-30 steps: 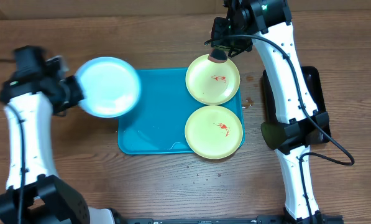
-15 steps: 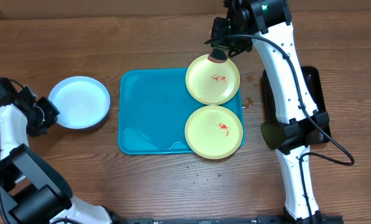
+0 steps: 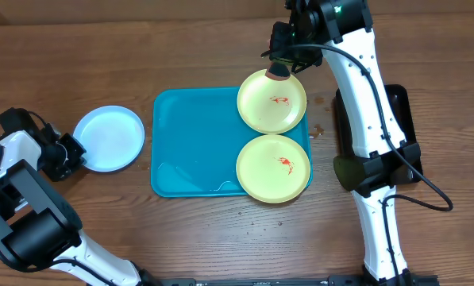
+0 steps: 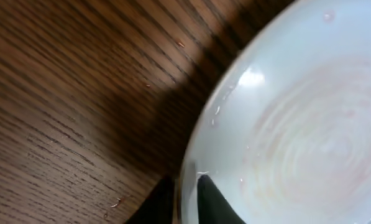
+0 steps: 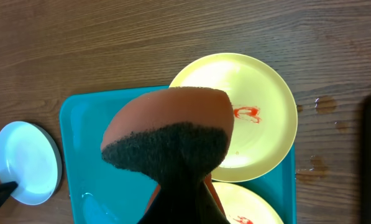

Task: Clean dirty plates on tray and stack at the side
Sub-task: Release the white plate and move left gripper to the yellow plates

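The light blue plate [image 3: 108, 138] lies on the table [image 3: 181, 48] left of the tray [image 3: 193, 143], the left gripper [image 4: 186, 199] astride its rim, gripping or not I cannot tell, while the right gripper [image 5: 182, 186] clamps a sponge [image 5: 166, 130] over the far one of two red-smeared yellow-green plates [image 3: 271, 101] on the tray's right side

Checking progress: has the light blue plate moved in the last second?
Yes: the light blue plate shifted left and down, from above the tray's left rim onto the table.
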Motion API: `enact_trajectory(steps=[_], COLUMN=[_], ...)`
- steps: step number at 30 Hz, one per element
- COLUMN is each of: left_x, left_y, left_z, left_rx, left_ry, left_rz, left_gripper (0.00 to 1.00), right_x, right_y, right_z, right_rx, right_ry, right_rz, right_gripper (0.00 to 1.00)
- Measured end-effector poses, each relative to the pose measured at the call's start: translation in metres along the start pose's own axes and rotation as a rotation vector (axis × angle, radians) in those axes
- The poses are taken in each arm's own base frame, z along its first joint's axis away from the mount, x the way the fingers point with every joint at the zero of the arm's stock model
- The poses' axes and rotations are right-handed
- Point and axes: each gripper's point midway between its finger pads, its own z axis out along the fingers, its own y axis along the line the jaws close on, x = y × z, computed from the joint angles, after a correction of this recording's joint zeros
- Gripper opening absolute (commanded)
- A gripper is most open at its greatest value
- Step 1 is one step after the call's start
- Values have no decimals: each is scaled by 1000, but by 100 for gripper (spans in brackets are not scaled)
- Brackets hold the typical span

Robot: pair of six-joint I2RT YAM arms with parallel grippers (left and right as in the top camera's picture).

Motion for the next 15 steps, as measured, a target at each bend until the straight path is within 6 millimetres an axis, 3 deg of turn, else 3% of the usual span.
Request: enact_trajectory(steps=[3, 9, 12, 15], left_x=[4, 16, 10, -6], left_y=[1, 5, 0, -24], left_z=[0, -6, -28, -66], left_rx=[-3, -31, -32, 39], left_ry=[18, 73, 51, -24], left_rz=[-6, -13, 0, 86], left_gripper=[46, 58, 69, 76], right_x=[0, 0, 0, 0], right_y=[0, 0, 0, 0], right_z=[0, 0, 0, 0], right_rx=[0, 0, 0, 0], right_ry=[-1, 0, -1, -1], right_rz=[0, 0, 0, 0], right_gripper=[4, 4, 4, 4])
